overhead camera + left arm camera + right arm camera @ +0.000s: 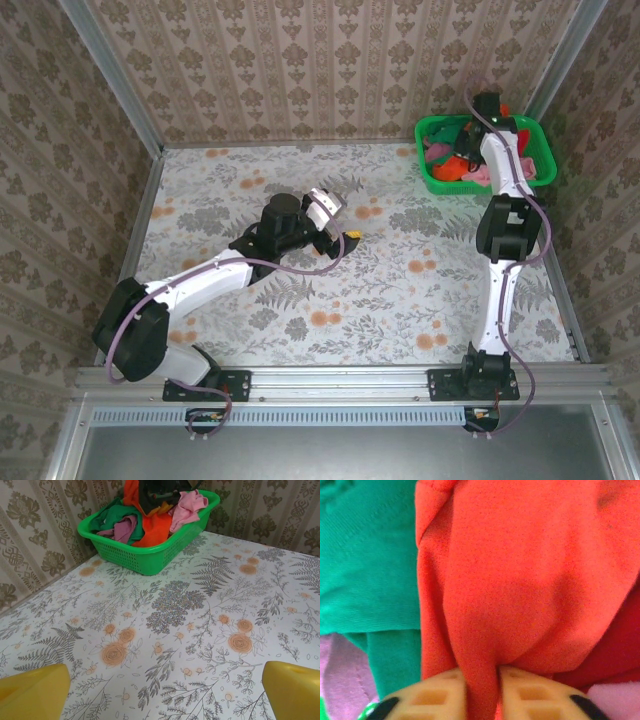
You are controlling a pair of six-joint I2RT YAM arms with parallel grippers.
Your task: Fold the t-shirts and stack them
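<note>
Several t-shirts lie bunched in a green mesh basket (440, 187) at the far right corner of the table. My right gripper (488, 112) reaches down into it. Up close, its fingers (432, 697) are shut on a fold of the bright orange t-shirt (520, 580), with the dark green t-shirt (365, 555) to the left and a red one (615, 650) to the right. My left gripper (340, 245) hovers over the middle of the table, its yellow fingers (35, 692) wide open with nothing between them. Ahead of it stands the basket (150, 555) holding the orange t-shirt (155, 527) and a pink t-shirt (187, 507).
The table (300, 300) wears a floral cloth and is walled by patterned panels on three sides. The basket sits tight against the back and right walls. A mauve shirt (122, 530) lies near the basket's left rim.
</note>
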